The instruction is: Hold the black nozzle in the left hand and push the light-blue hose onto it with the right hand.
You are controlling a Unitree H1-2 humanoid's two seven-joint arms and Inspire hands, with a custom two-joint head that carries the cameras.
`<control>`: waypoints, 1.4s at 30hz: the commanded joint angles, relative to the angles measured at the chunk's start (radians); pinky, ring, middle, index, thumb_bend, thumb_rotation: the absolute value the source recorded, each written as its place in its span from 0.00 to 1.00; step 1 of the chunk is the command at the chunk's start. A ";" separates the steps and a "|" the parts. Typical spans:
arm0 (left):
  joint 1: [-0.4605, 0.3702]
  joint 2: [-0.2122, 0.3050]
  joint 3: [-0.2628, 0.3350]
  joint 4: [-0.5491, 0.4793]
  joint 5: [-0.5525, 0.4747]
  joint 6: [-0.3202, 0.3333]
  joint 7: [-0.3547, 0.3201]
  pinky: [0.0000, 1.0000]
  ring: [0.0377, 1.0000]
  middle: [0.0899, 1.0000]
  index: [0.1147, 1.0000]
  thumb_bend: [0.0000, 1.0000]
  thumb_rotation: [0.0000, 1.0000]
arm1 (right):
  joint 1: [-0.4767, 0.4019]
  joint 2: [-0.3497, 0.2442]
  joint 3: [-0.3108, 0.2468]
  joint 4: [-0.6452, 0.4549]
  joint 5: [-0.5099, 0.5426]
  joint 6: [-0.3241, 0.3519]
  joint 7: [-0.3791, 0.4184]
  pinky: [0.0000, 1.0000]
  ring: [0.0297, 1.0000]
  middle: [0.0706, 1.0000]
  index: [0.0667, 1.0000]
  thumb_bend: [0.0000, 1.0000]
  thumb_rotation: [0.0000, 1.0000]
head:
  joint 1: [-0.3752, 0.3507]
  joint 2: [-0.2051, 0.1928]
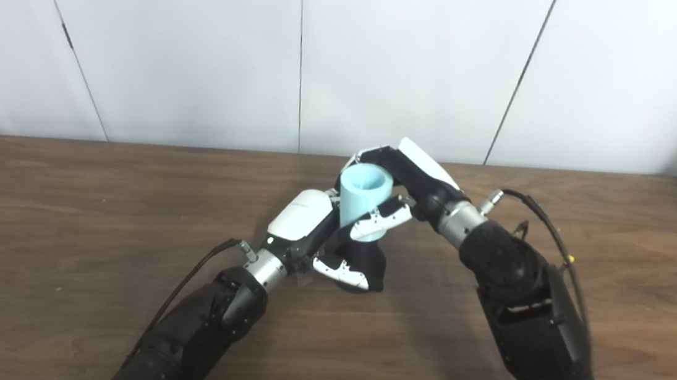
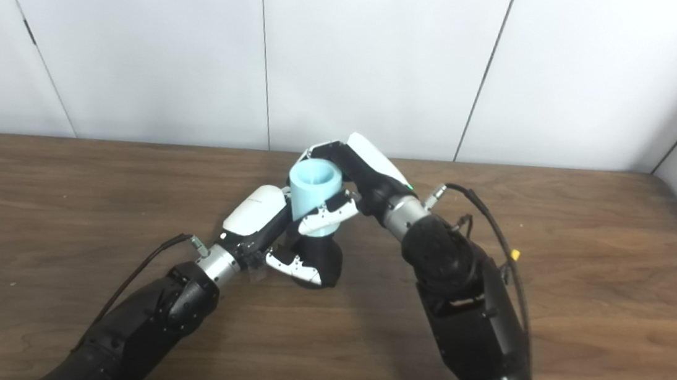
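Two parts meet at the middle of the table: the light-blue hose [image 1: 364, 197] stands upright on top of the black nozzle [image 1: 362, 264], its lower end touching the nozzle's upper end. The hose is a short, smooth, matte cylinder with a thick wall and an open round mouth facing up; faint ridges show inside the bore. The nozzle is dark and matte, widening toward a rounded base that sits at the tabletop; its finer form is hard to make out under the fingers.

The right hand [image 1: 404, 187] wraps around the hose from behind, its white-tipped thumb crossing the lower front of the cylinder, closed on it. The left hand [image 1: 316, 231] grips the nozzle from the left, fingers curled around its base, a white-and-black finger lying across the front.

Both hands have glossy white back shells, black fingers and silvery metal wrist rings on black arms. The brown wooden table [image 1: 64, 201] shows a streaked grain. Behind it stands a plain white panelled wall [image 1: 203, 46].
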 commanded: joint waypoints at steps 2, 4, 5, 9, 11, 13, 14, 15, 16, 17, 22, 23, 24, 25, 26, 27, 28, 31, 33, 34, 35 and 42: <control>0.135 0.017 -0.020 0.085 0.012 0.028 -0.006 0.88 0.66 0.44 0.42 0.53 0.00 | 0.052 -0.030 0.014 0.044 0.028 -0.147 -0.053 0.34 0.40 0.45 0.49 0.50 0.00 | -0.003 0.000; 0.134 0.019 -0.021 0.084 0.015 0.033 -0.009 0.88 0.66 0.44 0.41 0.53 0.00 | 0.074 -0.033 0.014 0.064 0.043 -0.226 -0.092 0.34 0.41 0.45 0.48 0.50 0.00 | -0.003 0.000; 0.134 0.020 -0.022 0.083 0.018 0.036 -0.010 0.88 0.66 0.44 0.41 0.53 0.00 | 0.085 -0.037 0.014 0.080 0.051 -0.282 -0.114 0.34 0.41 0.45 0.48 0.50 0.00 | -0.002 0.000; 0.133 0.019 -0.020 0.089 0.021 0.037 -0.002 0.88 0.66 0.44 0.41 0.53 0.00 | 0.117 -0.060 0.031 0.131 0.034 -0.467 -0.189 0.36 0.41 0.45 0.48 0.50 0.00 | -0.001 0.001; 0.133 0.018 -0.018 0.094 0.015 0.029 0.002 0.88 0.65 0.43 0.42 0.53 0.00 | 0.126 -0.074 0.044 0.142 0.013 -0.524 -0.215 0.36 0.41 0.45 0.48 0.50 0.00 | -0.003 0.002; 0.134 0.020 -0.017 0.086 0.013 0.032 -0.004 0.88 0.65 0.43 0.42 0.53 0.00 | 0.130 -0.086 0.057 0.150 -0.001 -0.560 -0.233 0.37 0.41 0.45 0.47 0.50 0.00 | -0.003 0.002; 0.135 0.021 -0.017 0.083 0.013 0.034 -0.007 0.88 0.65 0.43 0.43 0.53 0.00 | 0.132 -0.090 0.061 0.153 -0.006 -0.570 -0.240 0.37 0.41 0.45 0.47 0.50 0.00 | -0.003 0.002; 0.135 0.022 -0.018 0.080 0.015 0.036 -0.009 0.88 0.66 0.43 0.43 0.53 0.00 | 0.133 -0.093 0.065 0.154 -0.010 -0.576 -0.246 0.38 0.41 0.45 0.46 0.50 0.00 | -0.003 0.002; 0.135 0.022 -0.020 0.079 0.017 0.039 -0.010 0.88 0.66 0.43 0.43 0.53 0.00 | 0.133 -0.095 0.068 0.154 -0.012 -0.580 -0.251 0.38 0.41 0.45 0.46 0.50 0.00 | -0.003 0.003; 0.134 0.022 -0.020 0.080 0.017 0.039 -0.010 0.88 0.66 0.43 0.42 0.53 0.00 | 0.133 -0.096 0.071 0.155 -0.012 -0.583 -0.255 0.38 0.41 0.45 0.46 0.50 0.00 | -0.003 0.003; 0.138 0.021 -0.020 0.072 0.015 0.047 -0.018 0.89 0.66 0.43 0.42 0.53 0.00 | 0.141 -0.078 0.069 0.127 0.006 -0.456 -0.238 0.36 0.41 0.45 0.47 0.50 0.00 | -0.002 0.005; 0.139 0.022 -0.019 0.069 0.016 0.049 -0.019 0.88 0.66 0.43 0.42 0.53 0.00 | 0.144 -0.065 0.063 0.113 0.018 -0.390 -0.227 0.35 0.41 0.45 0.48 0.50 0.00 | -0.003 0.006; 0.140 0.022 -0.020 0.068 0.018 0.051 -0.018 0.88 0.66 0.44 0.42 0.53 0.00 | 0.144 -0.053 0.058 0.101 0.035 -0.322 -0.213 0.35 0.40 0.45 0.48 0.50 0.00 | -0.003 0.006; 0.141 0.022 -0.020 0.067 0.019 0.051 -0.017 0.88 0.66 0.44 0.42 0.53 0.00 | 0.142 -0.041 0.054 0.091 0.053 -0.252 -0.197 0.35 0.40 0.44 0.48 0.50 0.00 | -0.003 0.006; 0.141 0.022 -0.019 0.067 0.019 0.051 -0.018 0.88 0.66 0.44 0.41 0.53 0.00 | 0.136 -0.032 0.052 0.081 0.066 -0.187 -0.180 0.35 0.40 0.44 0.49 0.50 0.00 | -0.003 0.006; 0.142 0.022 -0.019 0.066 0.019 0.050 -0.020 0.88 0.66 0.44 0.41 0.53 0.00 | 0.130 -0.025 0.050 0.075 0.077 -0.135 -0.166 0.35 0.40 0.44 0.48 0.50 0.00 | -0.003 0.006; 0.142 0.022 -0.018 0.066 0.019 0.049 -0.022 0.88 0.66 0.44 0.41 0.53 0.00 | 0.123 -0.017 0.049 0.064 0.083 -0.070 -0.152 0.35 0.40 0.44 0.48 0.50 0.00 | -0.003 0.006; 0.145 0.022 -0.014 0.062 0.019 0.044 -0.025 0.88 0.65 0.44 0.41 0.53 0.00 | 0.104 0.003 0.054 0.013 0.066 0.124 -0.120 0.35 0.41 0.45 0.47 0.50 0.00 | -0.002 0.010; 0.145 0.022 -0.013 0.062 0.022 0.043 -0.024 0.87 0.65 0.44 0.42 0.53 0.00 | 0.093 0.012 0.056 -0.008 0.064 0.207 -0.112 0.36 0.42 0.45 0.47 0.50 0.00 | -0.001 0.011; 0.145 0.021 -0.013 0.062 0.025 0.044 -0.025 0.87 0.65 0.44 0.41 0.53 0.00 | 0.089 0.018 0.054 -0.013 0.064 0.242 -0.109 0.36 0.42 0.46 0.47 0.50 0.00 | -0.001 0.011; 0.145 0.021 -0.013 0.062 0.026 0.042 -0.023 0.87 0.65 0.44 0.41 0.53 0.00 | 0.087 0.026 0.047 -0.014 0.060 0.263 -0.104 0.36 0.42 0.46 0.47 0.50 0.00 | -0.002 0.012; 0.146 0.019 -0.009 0.061 0.025 0.043 -0.027 0.87 0.65 0.44 0.41 0.53 0.00 | 0.092 0.096 -0.044 -0.003 -0.020 0.278 -0.023 0.35 0.42 0.48 0.47 0.50 0.00 | 0.002 0.014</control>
